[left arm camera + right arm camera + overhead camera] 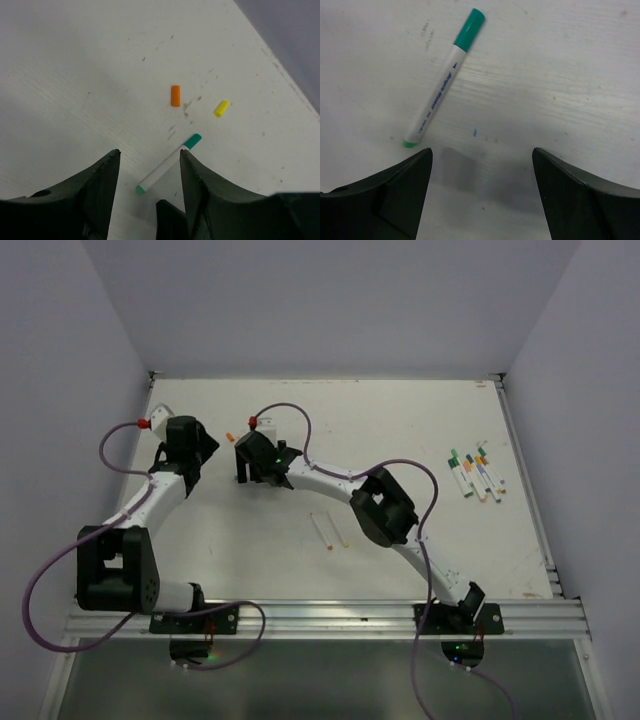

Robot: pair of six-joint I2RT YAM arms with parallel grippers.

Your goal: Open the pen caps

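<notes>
A white pen with a green cap (167, 165) lies flat on the table, between my left gripper's open fingers (150, 156) and below them. The same pen (445, 77) lies just ahead and left of my open, empty right gripper (481, 150). A loose orange cap (175, 95) and a loose yellow cap (221, 108) lie on the table beyond the pen. In the top view my left gripper (197, 455) and right gripper (252, 465) face each other at the back left, with the orange cap (230, 436) between them.
A cluster of several capped white pens (475, 475) lies at the right side of the table. Two white pens (330, 530) lie in the middle. Purple cables loop over both arms. A metal rail (530, 510) runs along the table's right edge.
</notes>
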